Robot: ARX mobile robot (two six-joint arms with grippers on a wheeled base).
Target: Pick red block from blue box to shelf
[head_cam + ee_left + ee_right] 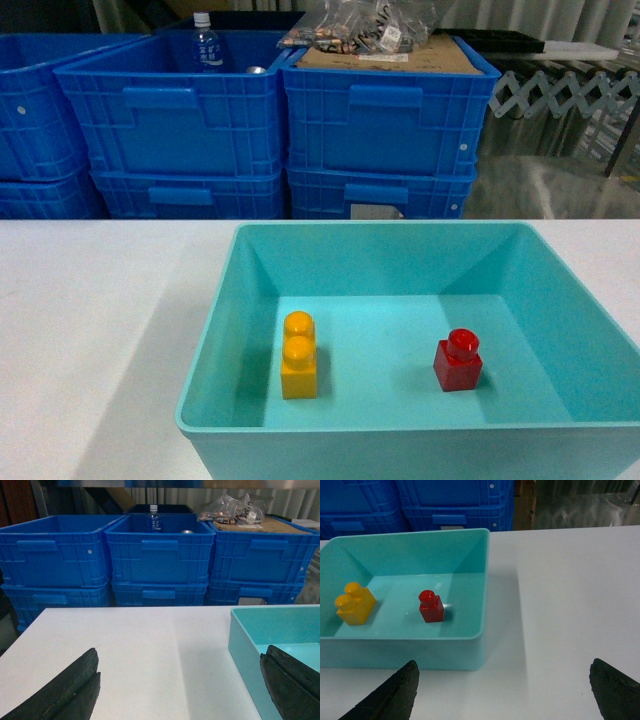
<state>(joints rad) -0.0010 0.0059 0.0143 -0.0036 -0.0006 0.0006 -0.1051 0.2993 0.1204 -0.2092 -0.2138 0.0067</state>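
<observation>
The red block [458, 361] stands upright on the floor of the turquoise blue box [222, 310], right of centre; the right wrist view shows the red block [430, 607] in the blue box [470, 650] too. My right gripper [502, 672] is open over bare table, to the right of and nearer than the box's corner. My left gripper [179, 667] is open above the table left of the blue box [242, 645], its right finger [292, 685] over the box's rim. Neither gripper shows in the head view. The shelf is out of view.
An orange-yellow two-stud brick [299, 356] stands left of the red block in the tub. Stacked dark blue crates [260, 130] line the far side of the white table [90, 330], holding a bottle [206, 45] and bagged items on cardboard [375, 35].
</observation>
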